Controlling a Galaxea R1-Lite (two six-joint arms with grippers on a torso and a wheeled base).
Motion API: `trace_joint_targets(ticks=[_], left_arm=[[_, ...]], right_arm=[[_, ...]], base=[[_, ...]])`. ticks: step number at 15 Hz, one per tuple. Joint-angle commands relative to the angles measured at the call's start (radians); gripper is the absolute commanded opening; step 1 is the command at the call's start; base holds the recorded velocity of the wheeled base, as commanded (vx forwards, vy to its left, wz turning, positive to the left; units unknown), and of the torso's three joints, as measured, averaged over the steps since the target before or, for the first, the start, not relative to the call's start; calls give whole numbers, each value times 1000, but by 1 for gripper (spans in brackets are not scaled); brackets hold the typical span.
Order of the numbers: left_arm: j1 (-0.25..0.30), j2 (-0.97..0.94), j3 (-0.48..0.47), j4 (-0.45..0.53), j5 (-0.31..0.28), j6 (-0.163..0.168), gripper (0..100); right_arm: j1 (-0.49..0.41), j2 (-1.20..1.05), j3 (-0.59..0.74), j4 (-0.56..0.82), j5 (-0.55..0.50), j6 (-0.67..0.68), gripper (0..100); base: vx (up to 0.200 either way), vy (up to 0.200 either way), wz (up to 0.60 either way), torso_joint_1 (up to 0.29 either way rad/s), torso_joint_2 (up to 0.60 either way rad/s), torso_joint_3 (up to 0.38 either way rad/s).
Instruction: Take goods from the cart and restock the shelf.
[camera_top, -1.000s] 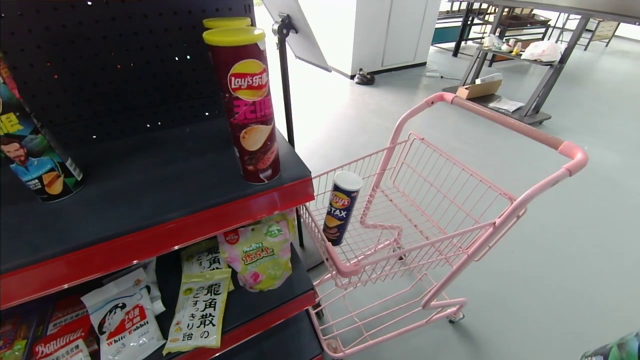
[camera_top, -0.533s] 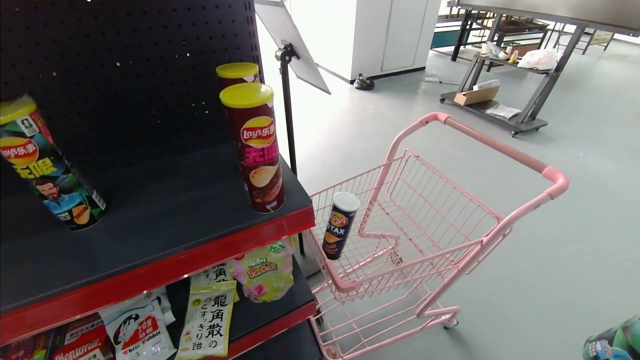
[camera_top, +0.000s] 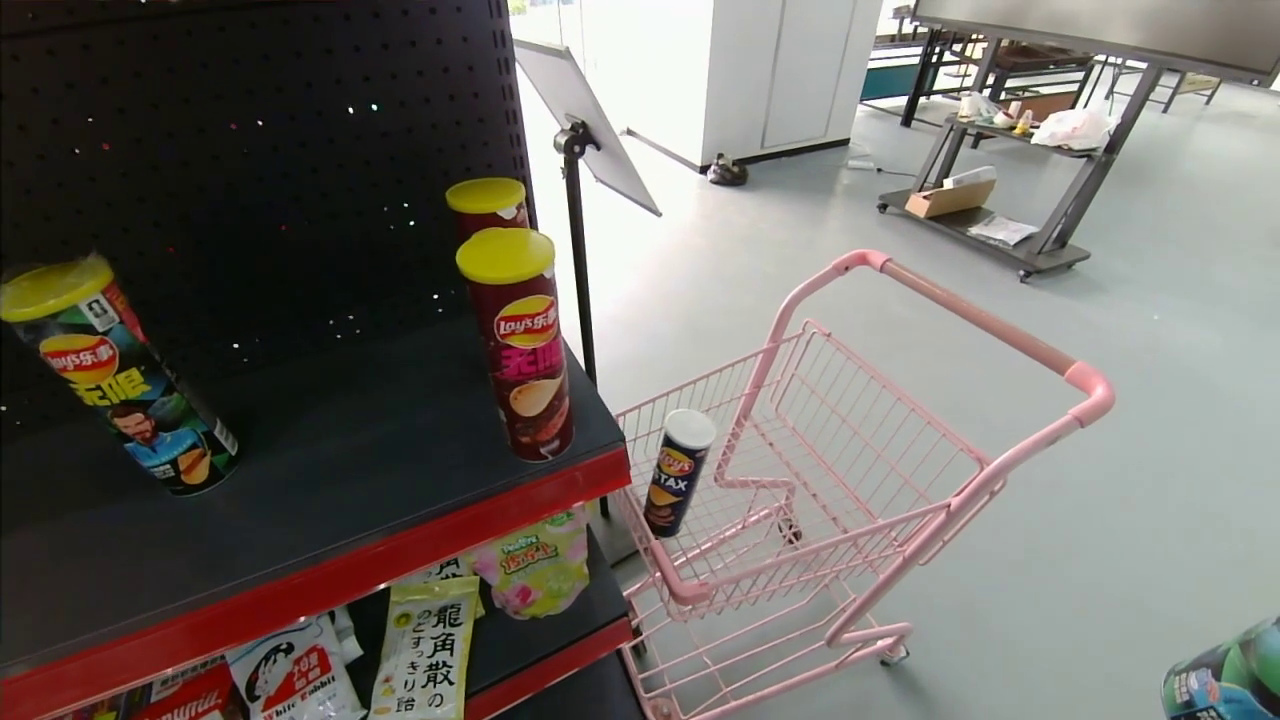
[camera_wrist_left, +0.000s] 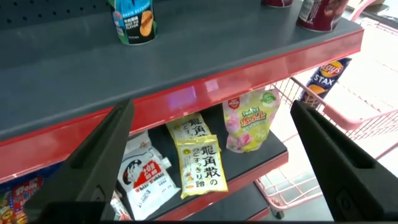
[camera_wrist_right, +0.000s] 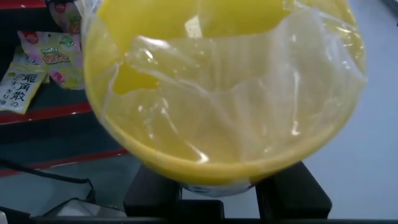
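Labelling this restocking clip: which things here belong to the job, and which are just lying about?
Job: pink cart, blue can in it, green yellow-lidded can in the right gripper, top shelf.
Lying about: snack bags on the lower shelf, sign stand, cardboard box across the room.

On the shelf, one chip can is standing at the top board's left, a front can at its right edge with a rear can behind, snack bags are lying on the board below, and the cart is sitting to the right, holding a Stax can in its shelf-side corner.
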Motion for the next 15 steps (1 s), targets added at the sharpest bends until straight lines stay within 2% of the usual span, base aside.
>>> trace_joint_targets(ticks=[1, 7, 15], left_arm=[[0, 1, 0, 0, 0, 1, 100], [0, 1, 0, 0, 0, 1, 100], [0, 1, 2, -1, 0, 1, 100]], right_arm=[[0, 43, -8, -19, 1, -2, 0], [-1, 74, 1, -58, -4, -26, 0], [-3, 49, 33, -60, -1, -26, 0]], base=[[0, 0, 0, 154, -373, -217], [0, 0, 0, 123, -281, -155], [0, 0, 600, 9, -8, -2]])
